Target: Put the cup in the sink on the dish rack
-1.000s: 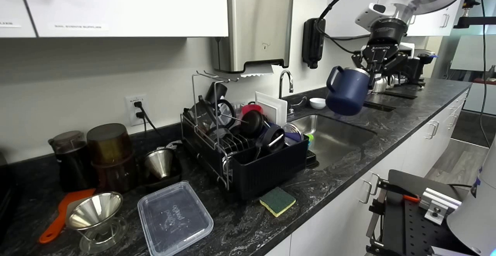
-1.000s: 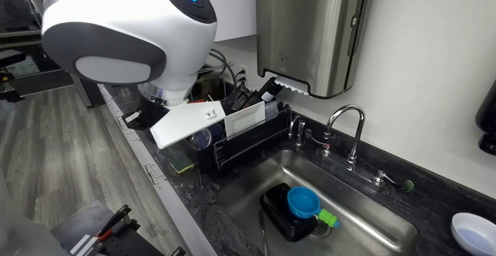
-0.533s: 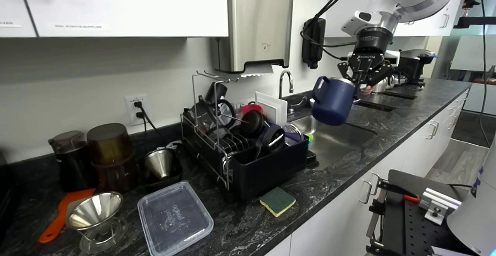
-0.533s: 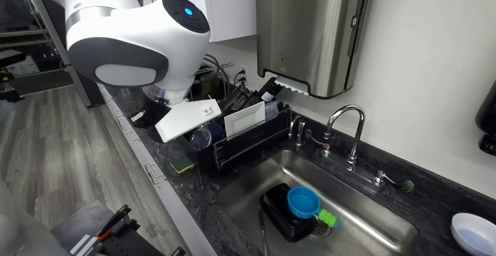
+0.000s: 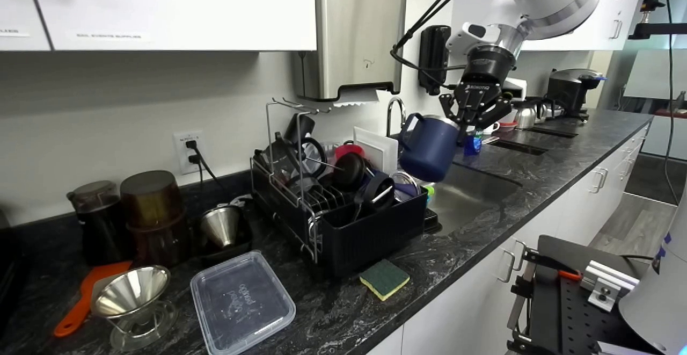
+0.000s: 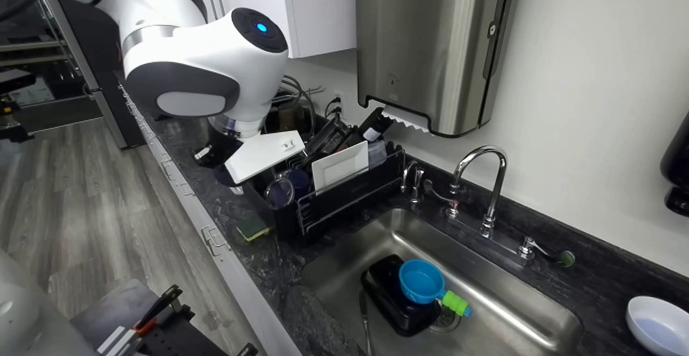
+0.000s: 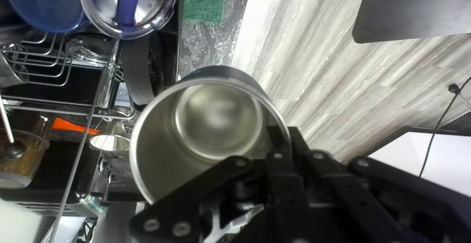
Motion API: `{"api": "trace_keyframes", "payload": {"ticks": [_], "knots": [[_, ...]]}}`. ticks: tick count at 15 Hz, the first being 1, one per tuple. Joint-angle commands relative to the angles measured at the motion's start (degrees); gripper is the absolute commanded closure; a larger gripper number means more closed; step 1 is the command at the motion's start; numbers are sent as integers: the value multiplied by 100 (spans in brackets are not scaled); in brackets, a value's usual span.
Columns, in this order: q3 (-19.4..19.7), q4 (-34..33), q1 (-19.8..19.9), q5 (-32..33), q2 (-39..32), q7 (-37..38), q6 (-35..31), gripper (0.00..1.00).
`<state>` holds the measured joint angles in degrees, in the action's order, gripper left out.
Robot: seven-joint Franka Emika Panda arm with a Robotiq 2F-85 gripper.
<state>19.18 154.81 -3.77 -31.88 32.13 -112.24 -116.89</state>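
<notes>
Cup (image 5: 429, 150) hangs mouth up, long axis tilted.

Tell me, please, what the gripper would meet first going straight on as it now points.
Probably the countertop near its front edge, beside the dish rack, the held blue mug touching before the gripper does; depth is unclear.

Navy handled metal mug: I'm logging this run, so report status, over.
Black Robotiq gripper shut on rim of navy handled metal mug. Mug tilted, held in air, not yet racked. Black rectangular dish rack crowded; may hinder placing.
</notes>
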Motion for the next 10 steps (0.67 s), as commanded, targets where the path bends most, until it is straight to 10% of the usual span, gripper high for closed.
{"api": "trace_keyframes", "payload": {"ticks": [1, 10], "knots": [[-155, -231, -81, -362, -382, -278, -185, 98], [-626, -822, -41, -634, -1025, -199, -443, 98]]}}
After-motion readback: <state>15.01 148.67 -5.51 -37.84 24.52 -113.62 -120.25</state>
